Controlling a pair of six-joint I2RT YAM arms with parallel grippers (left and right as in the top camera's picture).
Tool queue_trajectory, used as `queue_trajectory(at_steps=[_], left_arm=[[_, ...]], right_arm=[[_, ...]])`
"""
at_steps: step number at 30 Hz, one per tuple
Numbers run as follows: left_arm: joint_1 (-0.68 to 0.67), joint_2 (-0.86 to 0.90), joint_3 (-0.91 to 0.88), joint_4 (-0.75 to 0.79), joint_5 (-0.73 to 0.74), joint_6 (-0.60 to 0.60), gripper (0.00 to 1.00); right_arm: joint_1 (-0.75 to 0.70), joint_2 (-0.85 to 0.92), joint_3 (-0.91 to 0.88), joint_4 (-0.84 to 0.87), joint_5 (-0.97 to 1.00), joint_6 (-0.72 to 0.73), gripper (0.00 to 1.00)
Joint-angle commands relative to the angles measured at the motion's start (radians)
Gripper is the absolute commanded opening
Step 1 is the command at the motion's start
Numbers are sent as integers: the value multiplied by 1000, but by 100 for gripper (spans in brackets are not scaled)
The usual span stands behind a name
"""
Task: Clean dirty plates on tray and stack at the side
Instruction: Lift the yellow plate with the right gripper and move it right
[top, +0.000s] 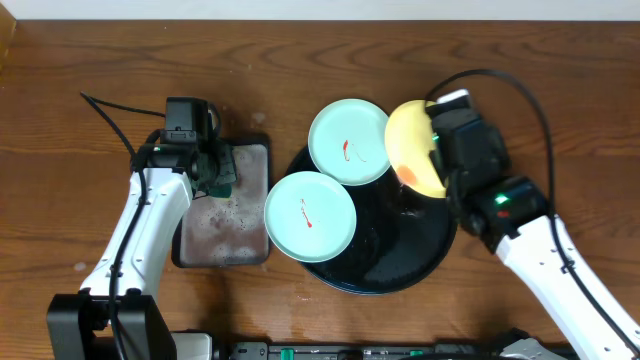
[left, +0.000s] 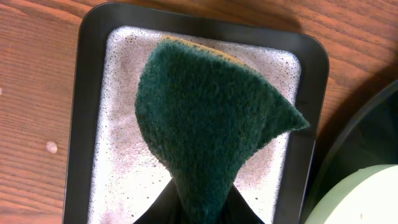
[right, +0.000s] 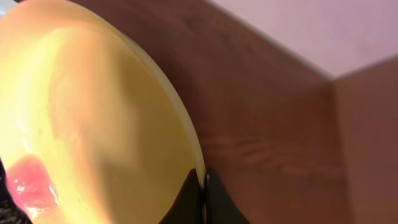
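Note:
Two pale mint plates with red smears lie on the black round tray (top: 400, 262): one at the back (top: 348, 141), one at the front left (top: 310, 216). My right gripper (top: 437, 150) is shut on the rim of the yellow plate (top: 412, 148) and holds it tilted above the tray's right back edge; in the right wrist view the plate (right: 93, 124) shows a red smear and the fingers (right: 203, 186) pinch its edge. My left gripper (top: 212, 165) pinches a dark green sponge (left: 211, 124) above the small grey tray (left: 118, 155).
The small grey tray (top: 225, 215) with a dark rim lies left of the black tray on the wooden table. The black tray's edge and a mint plate's rim (left: 354, 199) show at the right of the left wrist view. A black cable (top: 105, 110) runs at the back left.

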Motion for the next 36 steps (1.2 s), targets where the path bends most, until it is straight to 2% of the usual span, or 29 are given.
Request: queue_trajectory(at_steps=[1, 11, 17, 22, 24, 28, 32, 36], left_arm=[[4, 8, -11, -3, -20, 17, 16], [4, 8, -11, -3, -20, 17, 16], [4, 8, -11, -3, -20, 17, 16], [4, 8, -11, -5, -20, 17, 16], [4, 8, -11, -5, -20, 17, 16], [4, 8, -11, -11, -20, 17, 16], [4, 8, -11, -19, -20, 17, 16], [4, 8, -11, -19, -20, 17, 16]], right_arm=[[74, 11, 17, 36, 172, -134, 1], [211, 20, 17, 153, 273, -341, 1], [229, 20, 17, 201, 312, -385, 1], [229, 20, 17, 208, 311, -352, 1], [229, 20, 17, 207, 310, -309, 1], [188, 20, 17, 165, 240, -72, 1], [74, 23, 14, 71, 24, 201, 1], [-78, 24, 13, 10, -174, 374, 1]])
